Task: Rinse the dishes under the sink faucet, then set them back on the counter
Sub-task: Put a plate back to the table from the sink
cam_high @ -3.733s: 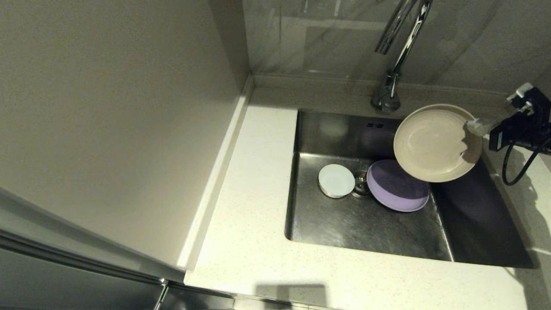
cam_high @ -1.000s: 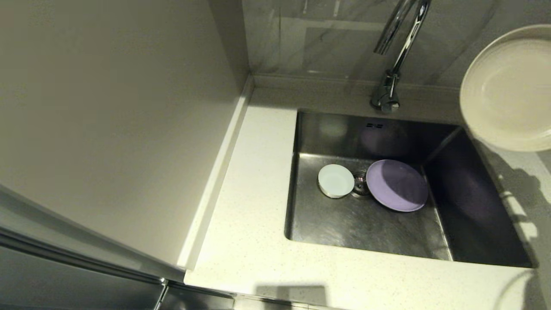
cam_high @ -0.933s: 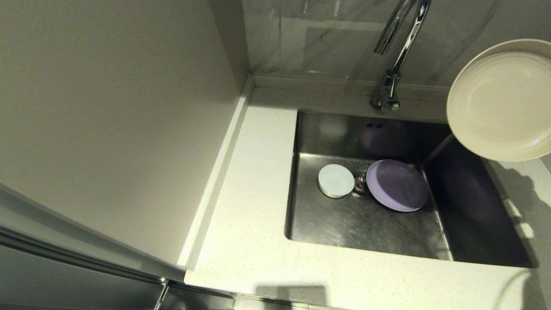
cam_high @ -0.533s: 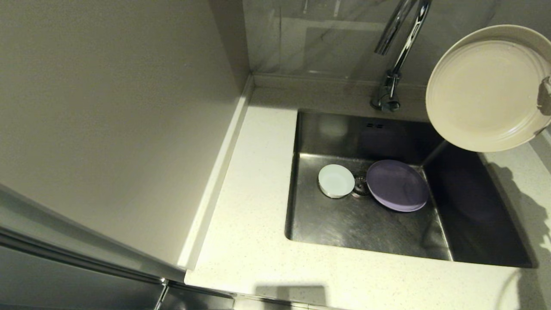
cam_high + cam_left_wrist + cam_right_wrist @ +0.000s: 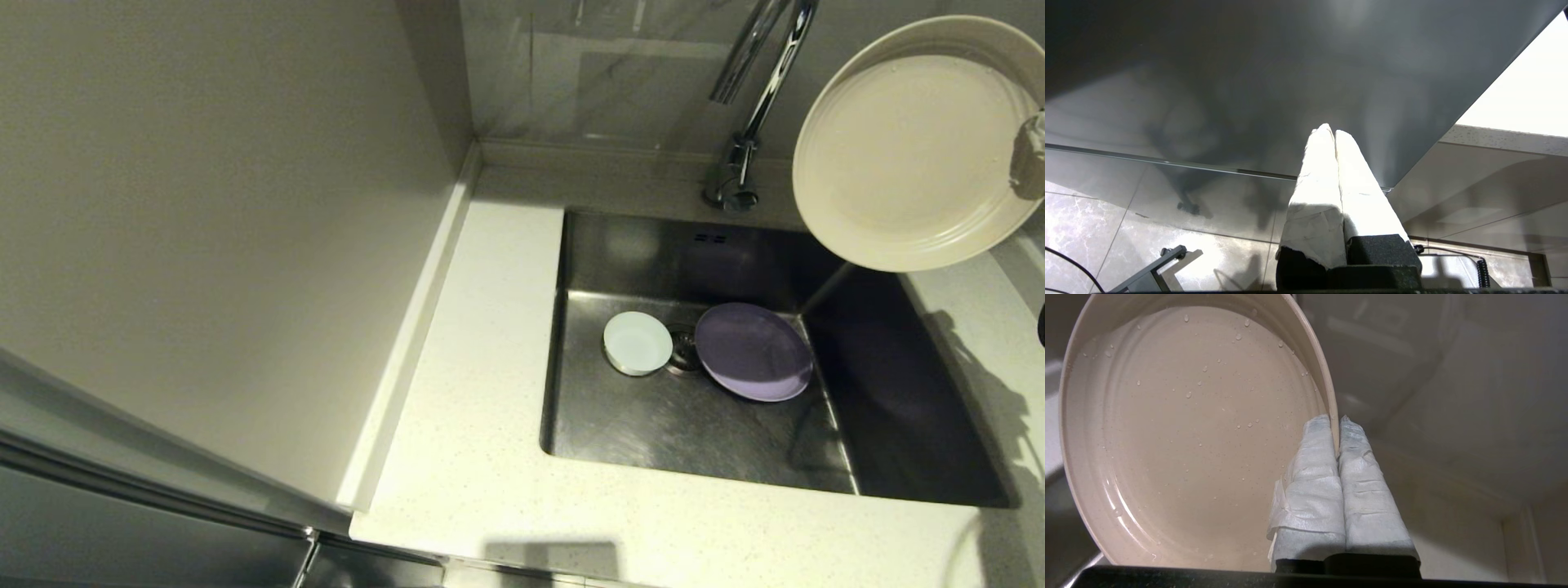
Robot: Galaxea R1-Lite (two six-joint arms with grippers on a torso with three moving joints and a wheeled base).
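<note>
Right end effector [image 5: 1336, 428] clamped on rim of wet beige round plate [image 5: 906, 147], held tilted above sink's rt side nr chrome gooseneck faucet [image 5: 755, 90]; small white bowl [image 5: 638, 343] & lavender plate [image 5: 755, 353] in steel sink [image 5: 653, 425]; left end effector [image 5: 1334, 134] closed, empty, parked off-counter.

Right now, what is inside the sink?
Inside the sink lie a small white bowl and a purple plate, either side of the drain; the plate covers part of it.

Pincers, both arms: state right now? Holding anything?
Left pincer: closed, empty, parked away from the sink.
Right pincer: closed on the rim of the beige plate, held tilted in the air right of the faucet.
</note>
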